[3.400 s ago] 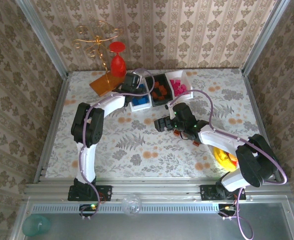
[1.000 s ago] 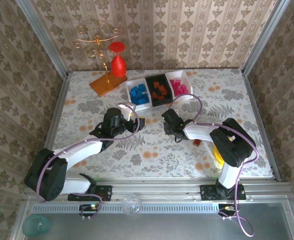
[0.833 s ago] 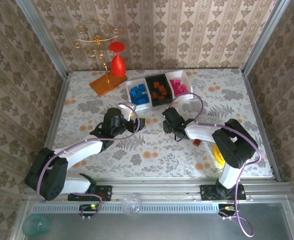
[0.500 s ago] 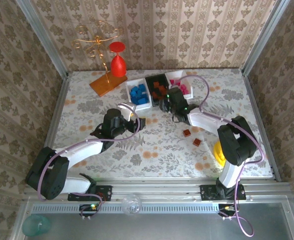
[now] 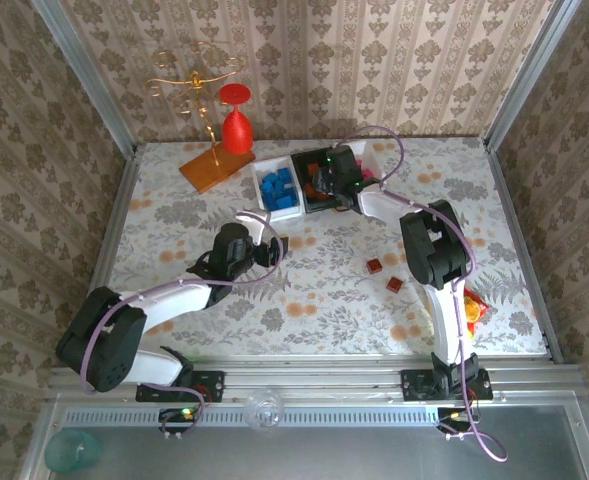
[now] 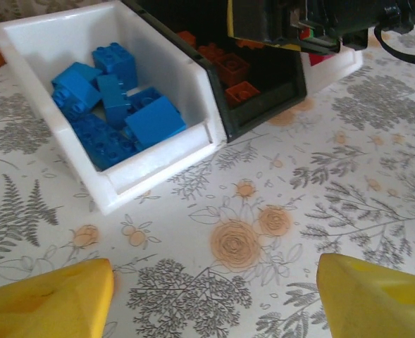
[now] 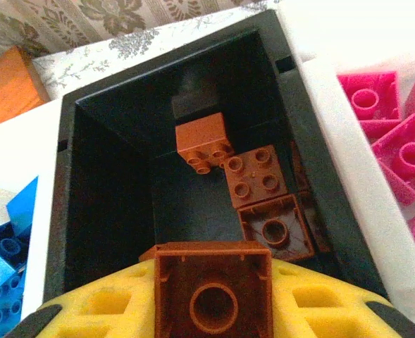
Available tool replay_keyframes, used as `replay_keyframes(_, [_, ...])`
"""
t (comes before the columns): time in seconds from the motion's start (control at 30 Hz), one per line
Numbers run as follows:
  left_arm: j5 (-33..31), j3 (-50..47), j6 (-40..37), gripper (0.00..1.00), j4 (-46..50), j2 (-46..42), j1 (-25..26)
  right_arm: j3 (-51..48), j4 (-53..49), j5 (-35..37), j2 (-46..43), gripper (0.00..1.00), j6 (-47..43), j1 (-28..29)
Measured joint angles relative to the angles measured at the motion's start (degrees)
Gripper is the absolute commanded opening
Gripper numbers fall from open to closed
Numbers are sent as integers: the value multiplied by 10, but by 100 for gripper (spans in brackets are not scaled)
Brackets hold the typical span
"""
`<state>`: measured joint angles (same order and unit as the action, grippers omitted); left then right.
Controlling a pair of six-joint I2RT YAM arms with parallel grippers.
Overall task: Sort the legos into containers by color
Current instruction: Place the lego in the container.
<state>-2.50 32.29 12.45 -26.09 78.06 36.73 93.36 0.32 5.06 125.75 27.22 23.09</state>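
Three containers stand in a row at the back: a white bin (image 5: 277, 190) of blue legos (image 6: 115, 105), a black bin (image 5: 317, 184) with orange-brown legos (image 7: 256, 176), and a white bin (image 5: 362, 160) of pink legos (image 7: 397, 134). My right gripper (image 5: 327, 178) hangs over the black bin (image 7: 122, 183), shut on an orange-brown lego (image 7: 193, 271) that shows its hollow underside between the yellow fingers (image 7: 320, 303). Two more orange-brown legos (image 5: 374, 266) lie on the table. My left gripper (image 5: 274, 247) is open and holds nothing, low over the cloth in front of the blue bin (image 6: 158, 176).
An orange board (image 5: 211, 167) with a gold wire stand (image 5: 189, 80) and a red goblet (image 5: 236, 125) sits at the back left. A yellow-and-red snack packet (image 5: 469, 310) lies by the right arm's base. Metal rails edge the table.
My right gripper has moved from mid-table back to over the black bin, carrying the orange-brown lego. The left arm has moved away from the blue bin.
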Motion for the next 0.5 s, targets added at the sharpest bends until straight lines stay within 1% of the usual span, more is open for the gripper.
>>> replay_keyframes(0.13, [-14, 0, 0, 78, -1, 0, 2, 15, -16, -9, 5, 48, 1, 0])
replay_keyframes(0.3, [-18, 0, 0, 78, -2, 8, 7, 11, -18, -20, 0, 56, 0, -1])
replay_keyframes(0.4, [-15, 0, 0, 78, -2, 14, 8, -23, -16, -26, -33, 58, 0, -1])
replay_keyframes(0.5, [15, 0, 0, 77, -13, 15, 8, -88, -6, -30, -99, 62, 0, -2])
